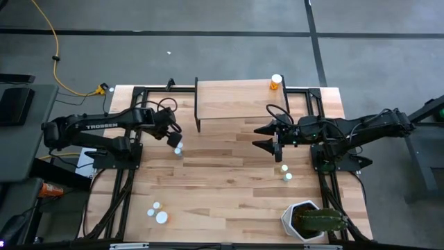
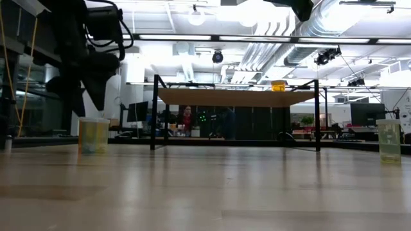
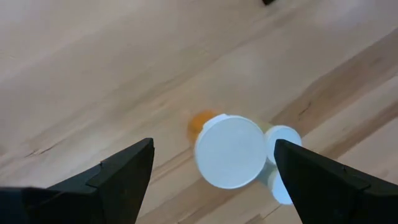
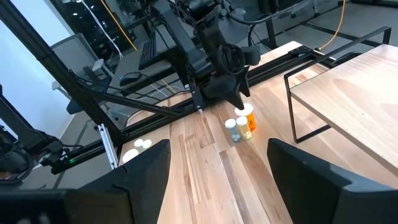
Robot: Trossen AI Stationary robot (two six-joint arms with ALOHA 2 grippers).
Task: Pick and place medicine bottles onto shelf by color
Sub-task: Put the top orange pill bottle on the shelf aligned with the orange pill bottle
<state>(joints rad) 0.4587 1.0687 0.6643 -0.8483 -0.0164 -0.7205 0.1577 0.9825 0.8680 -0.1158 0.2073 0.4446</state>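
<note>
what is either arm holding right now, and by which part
Nothing is held. The left gripper hangs open above an orange medicine bottle, fingers clear of its white cap. The right gripper is open and empty near the shelf.

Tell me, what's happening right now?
Left gripper open, above an orange bottle. Right gripper open, empty, waiting near the shelf. Nothing blocking.

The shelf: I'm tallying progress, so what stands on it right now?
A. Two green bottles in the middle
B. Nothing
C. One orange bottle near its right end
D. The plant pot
C: a single orange bottle with a white cap stands near the right end of the shelf; the rest of the board is bare.
</note>
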